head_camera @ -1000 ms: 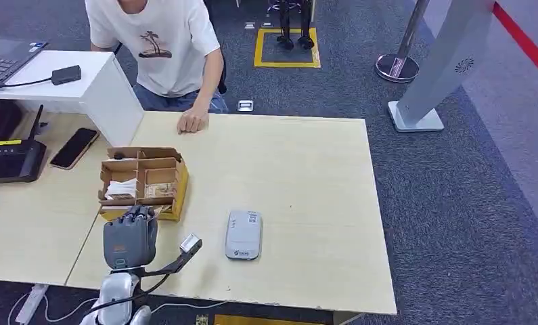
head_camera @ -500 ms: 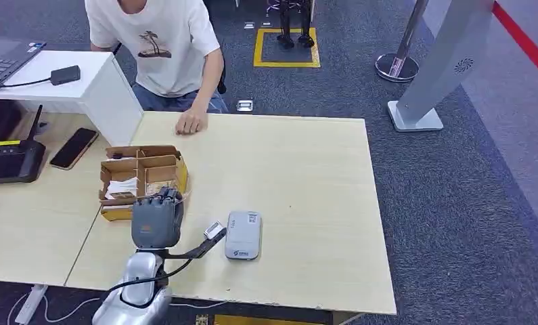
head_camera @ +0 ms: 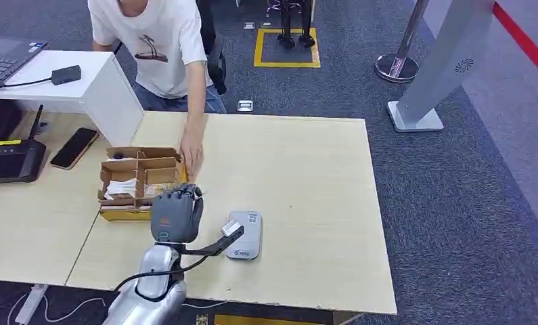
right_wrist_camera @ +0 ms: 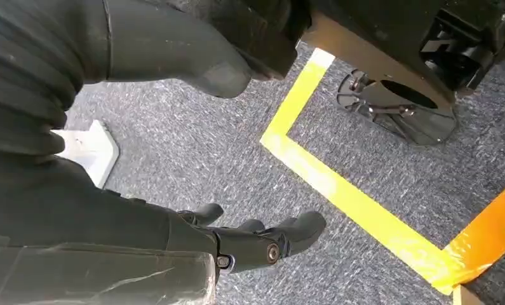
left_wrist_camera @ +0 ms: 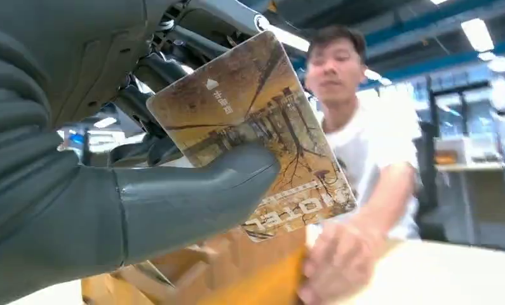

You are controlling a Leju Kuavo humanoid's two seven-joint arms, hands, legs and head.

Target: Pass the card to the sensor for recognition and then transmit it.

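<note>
My left hand (head_camera: 176,214) hovers over the table between the cardboard box (head_camera: 141,177) and the grey sensor (head_camera: 244,234). In the left wrist view my left hand (left_wrist_camera: 129,159) pinches a brown hotel card (left_wrist_camera: 256,121) between thumb and fingers. The sensor lies flat just right of that hand. A person's hand (head_camera: 191,154) reaches onto the box's right edge, also seen blurred as the person's hand (left_wrist_camera: 338,260) close to the card. My right hand (right_wrist_camera: 249,244) hangs beside my body over the carpet, fingers apart and holding nothing.
The divided cardboard box holds cards and papers. A phone (head_camera: 74,147), a black device (head_camera: 10,161) and a white stand (head_camera: 90,81) lie at the left. The person (head_camera: 159,40) sits at the table's far edge. The table's right half (head_camera: 320,183) is bare.
My left hand has moved right from in front of the box toward the sensor, carrying the card. The person's hand has come from the table's far edge down to the box.
</note>
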